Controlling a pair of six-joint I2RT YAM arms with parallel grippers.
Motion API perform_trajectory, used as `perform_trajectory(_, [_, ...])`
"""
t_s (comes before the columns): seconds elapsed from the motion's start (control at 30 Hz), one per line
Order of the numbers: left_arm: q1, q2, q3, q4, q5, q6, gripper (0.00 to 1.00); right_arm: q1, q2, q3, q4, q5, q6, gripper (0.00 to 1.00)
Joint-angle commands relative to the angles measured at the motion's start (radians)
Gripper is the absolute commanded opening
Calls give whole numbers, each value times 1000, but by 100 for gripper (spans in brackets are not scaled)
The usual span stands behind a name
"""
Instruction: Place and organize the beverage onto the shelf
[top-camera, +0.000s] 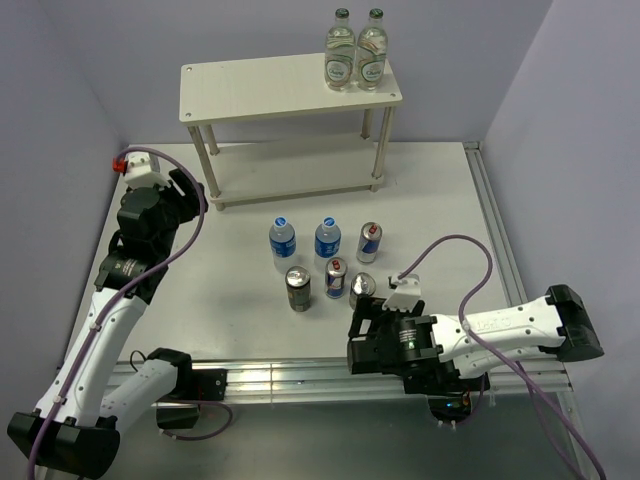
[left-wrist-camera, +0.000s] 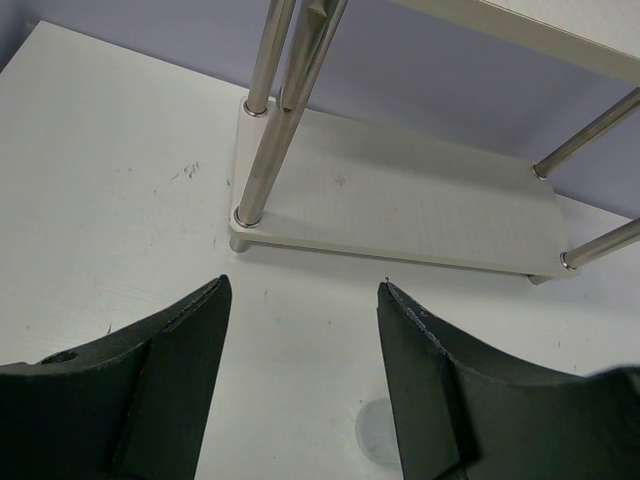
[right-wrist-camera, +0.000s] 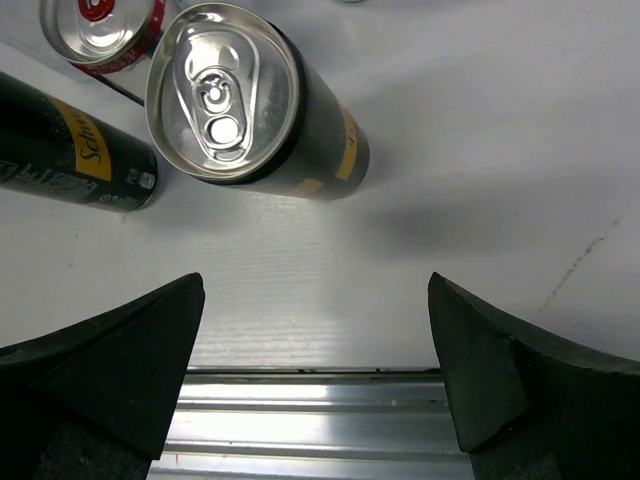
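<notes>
While right claw gapes, nearer dark can label mostly hidden, shelf top cropped.

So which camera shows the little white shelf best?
The top external view: the whole shelf shows, both boards and legs, with two green-capped bottles on top. The left wrist view catches mostly its lower board and some legs. The right wrist view shows none of it.

Robot lab cell, plain lilac walls, aluminium-railed white table
</notes>
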Motion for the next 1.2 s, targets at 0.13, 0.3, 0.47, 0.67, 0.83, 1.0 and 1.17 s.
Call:
perform_trajectory(0.13, [5,-28,-4,16,-7,12,66,-54,68,-39,257,113,-165,100])
perform_trajectory(0.3, [5,-28,-5,16,-5,12,66,-108,106,-58,337,125,-218,100])
perform_trajectory(0.47, [5,-29,-4,16,-2,11,66,-183,79,-136,505,133,-332,100])
perform_trajectory(0.67, [5,-28,-2,18,4,11,66,-266,86,-173,636,151,-444,100])
perform_trajectory(0.83, [5,-29,-2,18,6,9,66,-289,140,-176,714,190,-490,100])
perform_trajectory(1.0, [5,-26,-2,18,7,11,66,-304,212,-159,750,214,-485,97])
perform_trajectory(1.17, [5,-25,-3,18,9,9,65,-306,266,-148,721,239,-429,75])
